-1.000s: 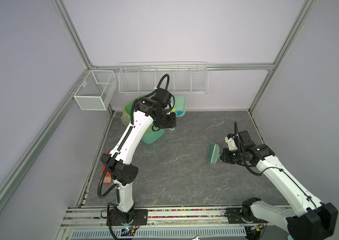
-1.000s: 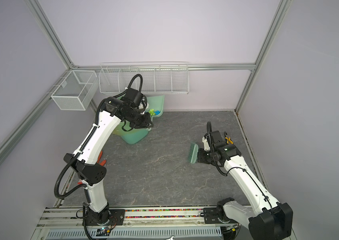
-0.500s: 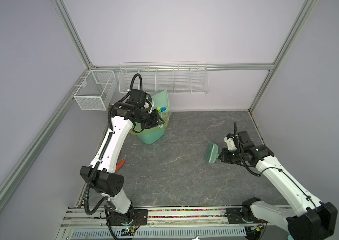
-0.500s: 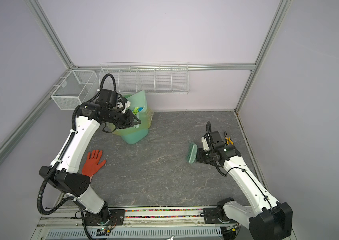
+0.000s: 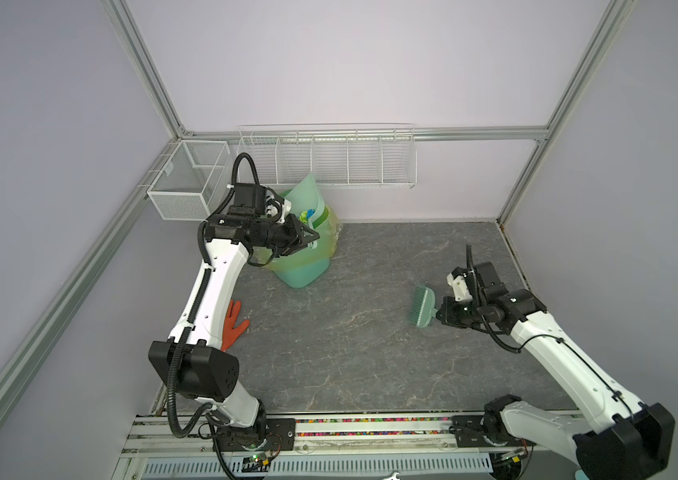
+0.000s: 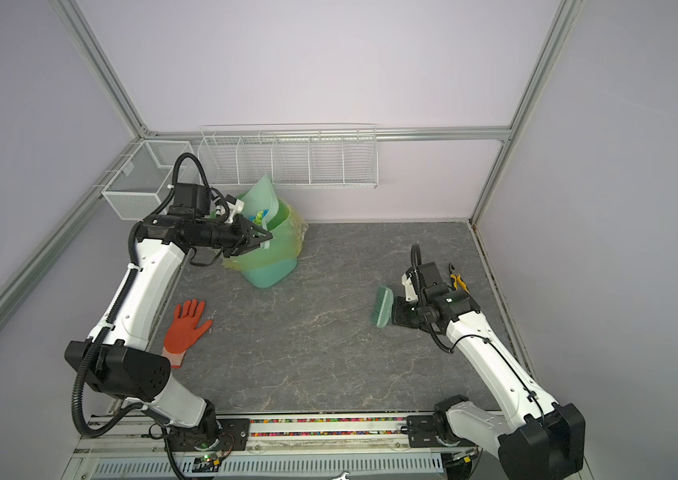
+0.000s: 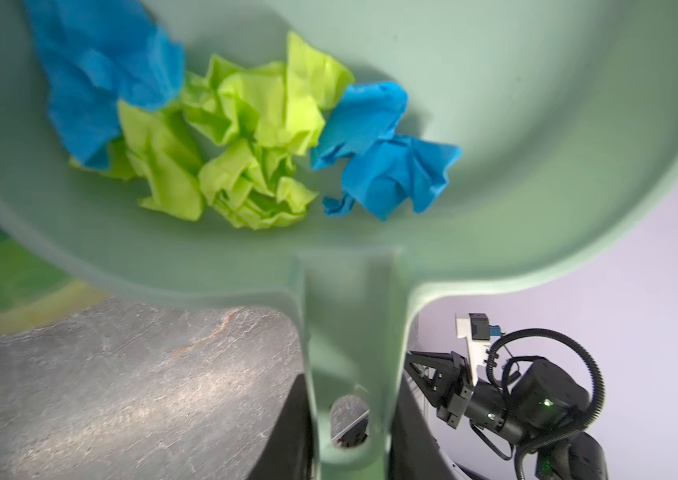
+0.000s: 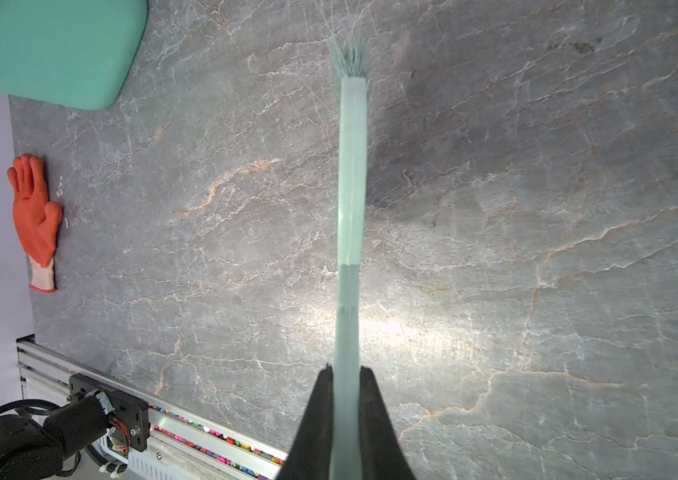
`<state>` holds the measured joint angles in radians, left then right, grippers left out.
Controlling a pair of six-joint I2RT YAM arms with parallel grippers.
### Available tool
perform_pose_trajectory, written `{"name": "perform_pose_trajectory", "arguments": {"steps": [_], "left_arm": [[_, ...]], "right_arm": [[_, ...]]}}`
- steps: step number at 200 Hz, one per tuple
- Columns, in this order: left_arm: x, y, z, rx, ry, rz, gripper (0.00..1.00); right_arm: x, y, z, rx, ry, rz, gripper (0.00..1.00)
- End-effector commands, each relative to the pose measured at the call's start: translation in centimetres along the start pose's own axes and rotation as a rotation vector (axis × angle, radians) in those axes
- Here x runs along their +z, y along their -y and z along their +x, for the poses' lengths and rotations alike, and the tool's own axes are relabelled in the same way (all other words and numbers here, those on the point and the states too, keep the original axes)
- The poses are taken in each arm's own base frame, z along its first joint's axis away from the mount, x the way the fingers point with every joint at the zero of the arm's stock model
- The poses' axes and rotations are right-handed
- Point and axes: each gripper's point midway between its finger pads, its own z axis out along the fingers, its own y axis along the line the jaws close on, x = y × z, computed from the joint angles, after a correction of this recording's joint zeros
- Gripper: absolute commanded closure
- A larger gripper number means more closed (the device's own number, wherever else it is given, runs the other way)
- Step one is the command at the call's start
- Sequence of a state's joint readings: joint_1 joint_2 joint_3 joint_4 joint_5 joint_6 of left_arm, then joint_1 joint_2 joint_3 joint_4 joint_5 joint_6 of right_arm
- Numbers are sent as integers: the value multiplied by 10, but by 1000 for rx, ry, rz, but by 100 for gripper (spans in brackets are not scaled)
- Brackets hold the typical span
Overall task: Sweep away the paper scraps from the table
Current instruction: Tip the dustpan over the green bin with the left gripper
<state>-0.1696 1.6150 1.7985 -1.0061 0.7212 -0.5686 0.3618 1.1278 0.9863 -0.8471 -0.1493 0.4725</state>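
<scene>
while its jaws are clamped on the thin handle of a mint-green dustpan (image 5: 308,198), the left gripper (image 5: 309,241) hangs over the far left part of the table (image 5: 350,357). the pan is tipped up, its wide mouth pointing high towards the far wall and its handle end low. the paper scraps (image 7: 254,137), crumpled blue and lime green bits, lie bunched together inside the pan at the handle end; in both top views they show as a small bright cluster (image 6: 259,216) just above the gripper. right beneath the pan stands a green bin (image 5: 303,272) lined with a yellowish bag, close to the far wall.

the right gripper (image 8: 346,370) is clenched on the flat handle of a pale green brush (image 8: 352,166). the brush (image 5: 423,306) points left with its bristles turned away from the gripper, and it sits over the right half of the table, well apart from the bin.

an orange glove (image 6: 186,328) lies flat on the near left of the table, beside the left arm. yellow-handled pliers (image 6: 458,281) lie by the right edge, just beyond the right arm's wrist. a wire rack (image 5: 329,160) hangs on the far wall, and a mesh basket (image 5: 188,189) hangs on the left wall near the corner.
</scene>
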Motion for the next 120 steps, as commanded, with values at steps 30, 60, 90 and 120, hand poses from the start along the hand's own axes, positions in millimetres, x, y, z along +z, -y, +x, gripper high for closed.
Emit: {"name": "perform_pose_trajectory", "arguments": {"steps": [30,60,90,120], "left_arm": [[-6,7,-10,-50,1,138,100],[-7,8,-14,-79,7,195,100],[-9,9,-18,-97,10,225,100],[-13,12,-24,-121,13,291,100]], "right_arm": [[-5,-2,-2,-2,23,-1,93],[-5,-2,-1,-2,22,-2,93],[-4,-2,-2,-2,23,-2,93],[-4,-1,-2,0,25,2,93]]}}
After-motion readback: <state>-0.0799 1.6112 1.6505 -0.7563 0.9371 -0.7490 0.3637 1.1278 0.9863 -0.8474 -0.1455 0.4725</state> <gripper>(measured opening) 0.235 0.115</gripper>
